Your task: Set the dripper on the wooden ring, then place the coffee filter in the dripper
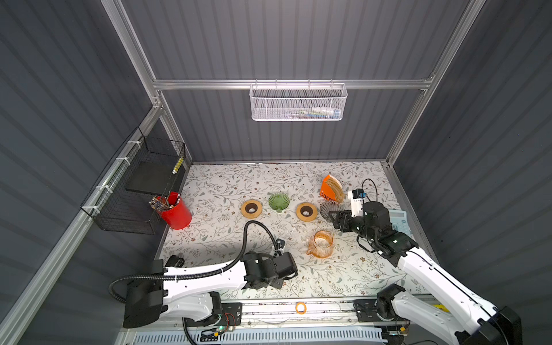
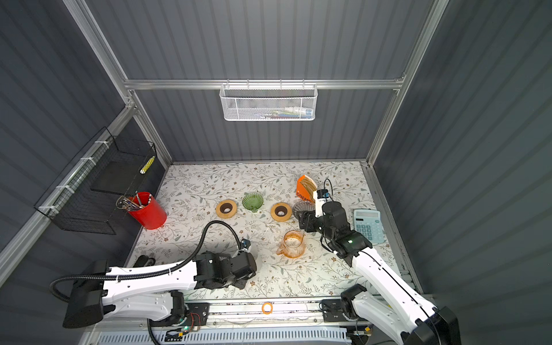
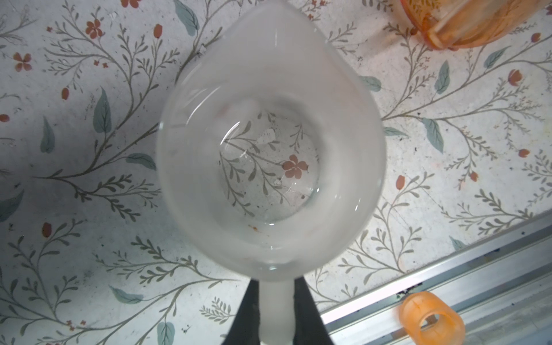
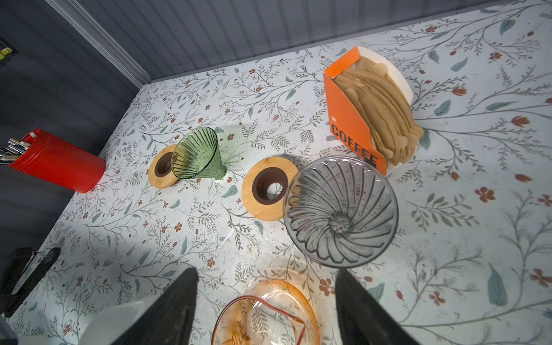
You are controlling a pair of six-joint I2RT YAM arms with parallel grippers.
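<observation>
- Tan paper filters (image 4: 385, 113): all stacked upright in the orange COFFEE box (image 1: 326, 191), right of centre in both top views, toward the back wall. None out yet.
- Smoky grey glass dripper (image 4: 340, 212): mouth up, empty, just in front of the box. Can't tell if they touch.
- Green dripper (image 1: 278, 202), also empty, sits further left between two wooden ring stands (image 1: 306, 211). Grey is nearest the filters, so probably the target.
- Right gripper (image 4: 265, 271): jaws wide apart, nothing in them, hovering just short of the grey dripper.
- Left gripper (image 3: 276, 283): pinched on the handle of a frosted glass server (image 3: 194, 179), lower centre of the top views, out of the way.
- Step in hand, my read: reach past the dripper and pull one filter.
- To do it well:
  - enter through the box's open top
  - pinch only the front filter's edge, because thin sheets will likely come out in multiples
  - lift slowly
  - stay clear of the dripper rim, since it looks easy to tip
</observation>
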